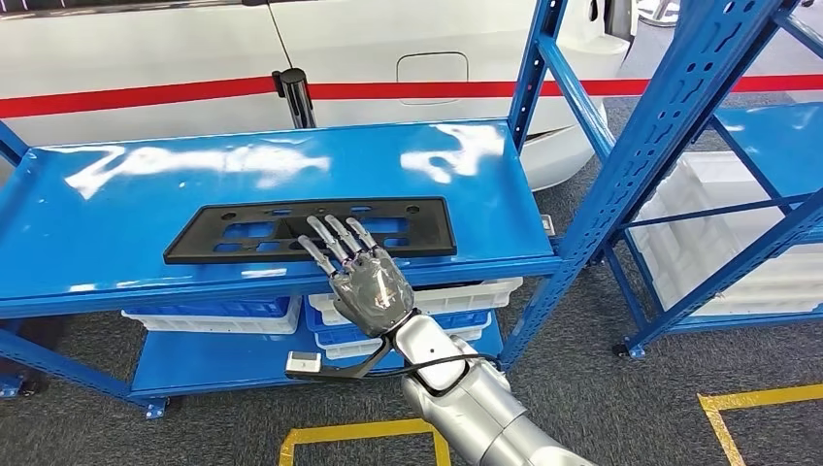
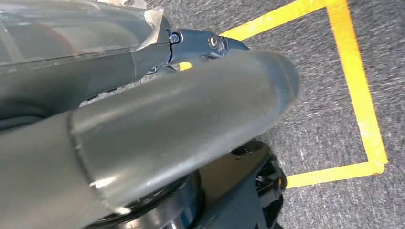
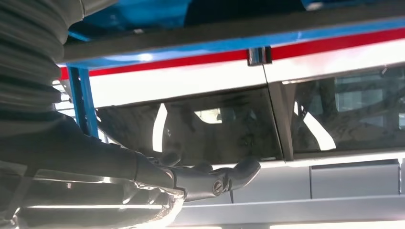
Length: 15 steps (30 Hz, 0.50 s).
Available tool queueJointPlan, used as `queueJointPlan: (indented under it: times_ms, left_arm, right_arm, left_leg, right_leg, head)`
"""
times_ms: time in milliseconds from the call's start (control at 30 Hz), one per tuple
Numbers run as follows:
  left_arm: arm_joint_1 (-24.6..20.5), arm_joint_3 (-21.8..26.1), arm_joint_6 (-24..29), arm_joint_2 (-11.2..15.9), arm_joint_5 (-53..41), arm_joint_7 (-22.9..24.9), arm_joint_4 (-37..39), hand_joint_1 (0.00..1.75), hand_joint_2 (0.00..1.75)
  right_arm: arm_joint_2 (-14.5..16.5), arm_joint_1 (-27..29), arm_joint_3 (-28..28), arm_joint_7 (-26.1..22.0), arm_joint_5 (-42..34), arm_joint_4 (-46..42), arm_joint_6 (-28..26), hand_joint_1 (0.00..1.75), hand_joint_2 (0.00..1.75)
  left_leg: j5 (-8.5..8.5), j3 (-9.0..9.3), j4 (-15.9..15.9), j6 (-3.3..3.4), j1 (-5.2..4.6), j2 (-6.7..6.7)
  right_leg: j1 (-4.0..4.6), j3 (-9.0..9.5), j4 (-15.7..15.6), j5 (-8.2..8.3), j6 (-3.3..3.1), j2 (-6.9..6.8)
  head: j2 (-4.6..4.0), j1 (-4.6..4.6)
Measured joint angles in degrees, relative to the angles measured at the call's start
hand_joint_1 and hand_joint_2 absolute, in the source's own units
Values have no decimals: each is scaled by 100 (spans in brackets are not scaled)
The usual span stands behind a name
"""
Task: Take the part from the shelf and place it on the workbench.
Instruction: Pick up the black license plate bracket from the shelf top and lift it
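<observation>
The part is a long flat black plate [image 1: 243, 233] with cut-outs, lying on the top board of the blue shelf [image 1: 116, 194] near its front edge. My right hand [image 1: 364, 277] reaches up from below with its fingers spread and nothing in it. Its fingertips [image 1: 335, 233] overlap the plate's near edge, right of the middle; I cannot tell whether they touch. In the right wrist view its dark fingers [image 3: 210, 179] stretch out toward the car's window. My left hand [image 2: 181, 124] hangs over the floor, thumb large in view, holding nothing.
White and blue bins [image 1: 427, 311] sit on the lower shelf board. A second blue rack [image 1: 670, 126] with white crates [image 1: 718, 223] stands to the right. A white car [image 1: 388, 49] is behind a red barrier belt. Yellow tape [image 1: 359, 432] marks the grey floor.
</observation>
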Motion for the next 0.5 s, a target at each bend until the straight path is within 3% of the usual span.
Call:
queueJointPlan:
  times_ms: [33, 67, 100, 167, 200, 267, 333, 400, 433, 500]
  left_arm:
    - [-1, 0, -1, -1, 1, 1, 1, 0, 0]
    - [3, 0, -1, -3, 1, 1, 1, 0, 0]
    - [8, 0, -1, -3, 1, 2, 2, 0, 0]
    - [12, 1, -1, -3, 1, 2, 2, 0, 0]
    - [9, 2, -1, -2, 1, 2, 2, 0, 0]
    - [5, 4, 0, 0, 1, 2, 2, 0, 0]
    - [4, 4, 1, -1, 1, 2, 2, 0, 0]
    - [2, 4, 0, -2, 1, 2, 1, 0, 0]
    - [-2, 4, -1, -4, 0, 2, 1, 0, 0]
    - [-5, 4, -1, -7, -1, 2, 2, 0, 0]
  right_arm:
    - [-11, 14, 2, 0, 0, 15, -2, 0, 175]
    - [-20, 26, 5, 0, 0, 31, -2, 0, 175]
    - [-25, 32, 11, 0, 0, 45, -2, 0, 175]
    - [-26, 27, 24, 1, 0, 66, -2, 0, 175]
    - [-22, 21, 32, 1, 0, 76, -4, 0, 175]
    - [-14, 14, 43, 1, -1, 98, -10, 0, 175]
    - [-8, 11, 46, 2, -2, 111, -16, 0, 175]
    - [0, 6, 47, 2, -2, 116, -19, 0, 175]
    - [7, 2, 48, 2, -2, 117, -20, 0, 175]
    - [20, -3, 48, 2, -2, 124, -22, 0, 175]
  left_leg:
    - [-25, 18, 2, -17, 11, -3]
    - [-53, 42, 6, -45, 27, -8]
    - [-87, 72, 17, -82, 52, -13]
    - [-190, 128, 81, -189, 104, -24]
    - [-256, 138, 129, -249, 115, -31]
    - [-352, 145, 185, -341, 115, -34]
    - [-376, 172, 167, -378, 128, -31]
    - [-416, 184, 195, -413, 159, -21]
    - [-495, 132, 327, -426, 171, -16]
    - [-800, -205, 981, -435, 177, -13]
  right_leg:
    - [-37, -211, 309, -60, 40, -1]
    - [-76, -322, 408, -26, 108, -5]
    - [-118, -313, 271, 100, 198, -13]
    - [-204, -12, -514, 495, 385, -63]
    - [-224, 147, -855, 633, 413, -81]
    - [-216, 287, -1122, 707, 332, -90]
    - [-186, 292, -1102, 681, 212, -66]
    - [-192, 310, -1104, 666, 132, -51]
    - [-197, 329, -1108, 653, 93, -43]
    - [-179, 371, -1112, 615, 25, -38]
  head:
    - [0, 1]
    - [0, 0]
    - [0, 0]
    - [0, 10]
    - [0, 25]
    - [0, 34]
    - [0, 19]
    - [0, 7]
    - [0, -6]
    - [0, -39]
